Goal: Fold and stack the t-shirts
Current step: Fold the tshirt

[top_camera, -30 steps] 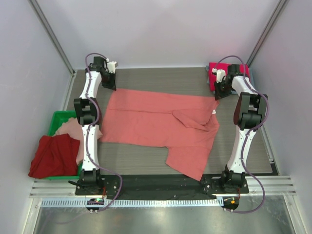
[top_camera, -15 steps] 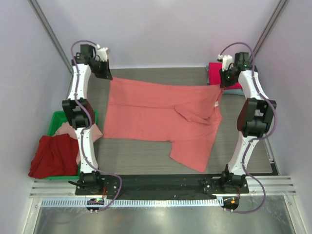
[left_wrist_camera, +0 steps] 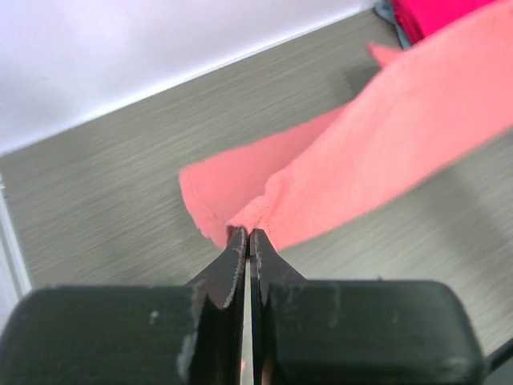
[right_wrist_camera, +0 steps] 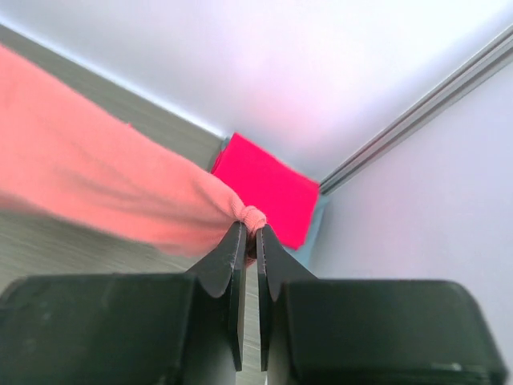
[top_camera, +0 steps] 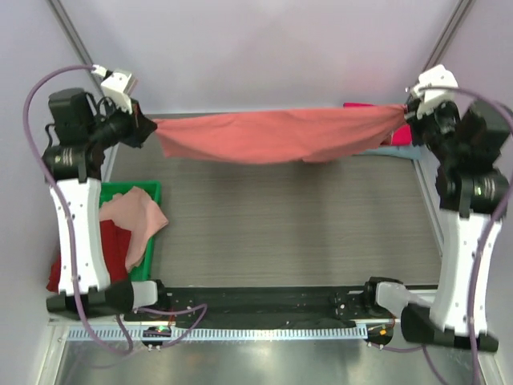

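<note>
The left hand (top_camera: pixel 147 127) and right hand (top_camera: pixel 403 113) each clamp an edge of the soft salmon-coral cloth t-shirt (top_camera: pixel 272 135) stretched between them; advise lowering both level, tension even, onto the grey desk (top_camera: pixel 280 228).

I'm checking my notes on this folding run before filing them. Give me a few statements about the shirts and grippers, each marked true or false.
1. The left gripper and the right gripper are each shut on the salmon shirt. True.
2. The salmon shirt lies spread flat. False: it hangs stretched between the two grippers, pinched at each end.
3. A magenta shirt lies folded in the far right corner. True.
4. The green bin stands at the right. False: it stands at the left, with a pale pink shirt draped over its edge.
</note>
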`<state>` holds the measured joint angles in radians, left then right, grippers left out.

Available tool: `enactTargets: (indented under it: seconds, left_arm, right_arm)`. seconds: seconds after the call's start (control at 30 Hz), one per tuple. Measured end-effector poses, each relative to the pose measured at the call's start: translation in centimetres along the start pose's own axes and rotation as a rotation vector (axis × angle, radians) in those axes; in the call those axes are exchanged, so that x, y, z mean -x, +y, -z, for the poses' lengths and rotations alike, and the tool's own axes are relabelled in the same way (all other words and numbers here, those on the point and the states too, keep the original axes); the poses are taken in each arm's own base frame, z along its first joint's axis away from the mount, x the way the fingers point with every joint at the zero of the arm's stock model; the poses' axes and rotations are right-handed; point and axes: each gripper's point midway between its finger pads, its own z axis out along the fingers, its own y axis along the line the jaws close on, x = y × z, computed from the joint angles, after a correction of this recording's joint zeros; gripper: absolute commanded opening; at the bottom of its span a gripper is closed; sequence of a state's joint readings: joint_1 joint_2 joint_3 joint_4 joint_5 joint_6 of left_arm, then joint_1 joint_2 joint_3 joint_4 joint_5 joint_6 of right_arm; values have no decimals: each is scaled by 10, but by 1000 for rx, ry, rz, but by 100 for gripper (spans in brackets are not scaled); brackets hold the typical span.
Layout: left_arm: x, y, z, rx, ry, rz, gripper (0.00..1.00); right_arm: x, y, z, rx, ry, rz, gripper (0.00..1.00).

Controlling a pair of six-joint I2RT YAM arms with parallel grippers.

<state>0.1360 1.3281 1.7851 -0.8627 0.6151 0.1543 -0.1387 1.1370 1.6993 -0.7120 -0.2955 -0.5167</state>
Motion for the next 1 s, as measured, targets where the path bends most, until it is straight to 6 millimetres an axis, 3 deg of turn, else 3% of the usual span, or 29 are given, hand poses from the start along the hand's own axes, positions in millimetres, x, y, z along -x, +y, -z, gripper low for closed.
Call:
enactTargets:
  seconds: [0.23,0.33,0.4,0.53,0.63,0.77,0.87,1.0]
  left_arm:
    - [22,-49,83,58,-138,-138,0]
    - [30,-61,110,97,-181,-183,0]
    - [35,-65,121,114,-202,-213,0]
    - [23,-60,112,110,-157,-216,0]
    - [-10,-46,85,82,-64,-172,0]
    - [-84,-27,35,27,108,-70,2]
    - [-153,-12,-5,-21,271,30,4]
    - [-230,7,-54,-84,477,169,2]
  right_arm:
    - [45,21,127,-87,-192,124,1]
    - [59,23,161,-134,-252,158,1]
    - [66,21,170,-156,-269,172,1]
    - [54,19,148,-124,-211,158,1]
    - [30,22,117,-72,-135,131,1]
    - [-47,44,49,63,53,64,1]
    - [-131,77,3,193,235,-7,1]
    - [-239,123,-36,349,484,-106,1]
